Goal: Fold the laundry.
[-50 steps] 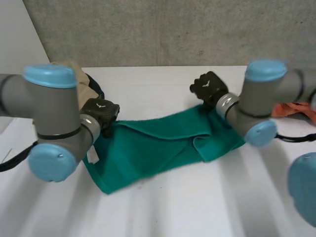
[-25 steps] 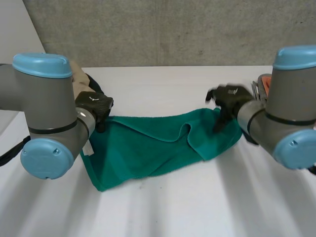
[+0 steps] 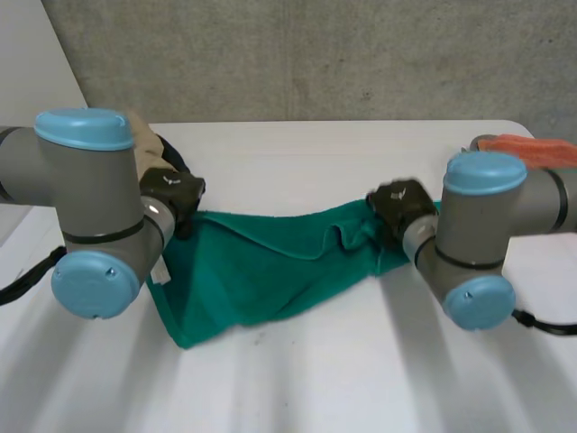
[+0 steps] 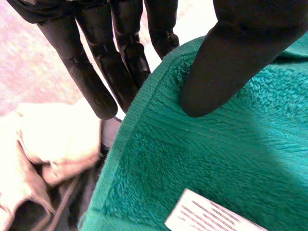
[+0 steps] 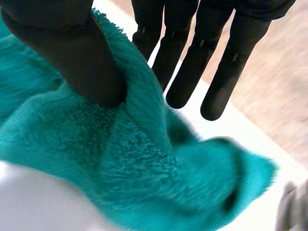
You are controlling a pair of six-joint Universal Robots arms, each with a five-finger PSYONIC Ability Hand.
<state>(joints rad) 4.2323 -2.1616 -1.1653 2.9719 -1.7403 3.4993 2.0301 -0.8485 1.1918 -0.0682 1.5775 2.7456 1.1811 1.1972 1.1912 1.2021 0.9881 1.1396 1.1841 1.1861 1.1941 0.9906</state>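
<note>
The white table (image 3: 297,379) carries a rumpled teal terry towel (image 3: 261,266) across the middle of the frame. The left hand (image 3: 171,194) pinches the towel's left edge, thumb on one face and fingers on the other. The right hand (image 3: 397,206) clamps the bunched right end likewise. Crumpled beige fabric (image 3: 142,144) lies at upper left and an orange cloth (image 3: 527,147) at the right edge. The left wrist view adds looped pile, a flat woven border and a white striped label (image 4: 211,216).

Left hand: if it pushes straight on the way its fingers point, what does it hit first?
Probably the beige cloth heap just past the fingertips of the left hand, which pinches the green towel; depth is unclear.
</note>
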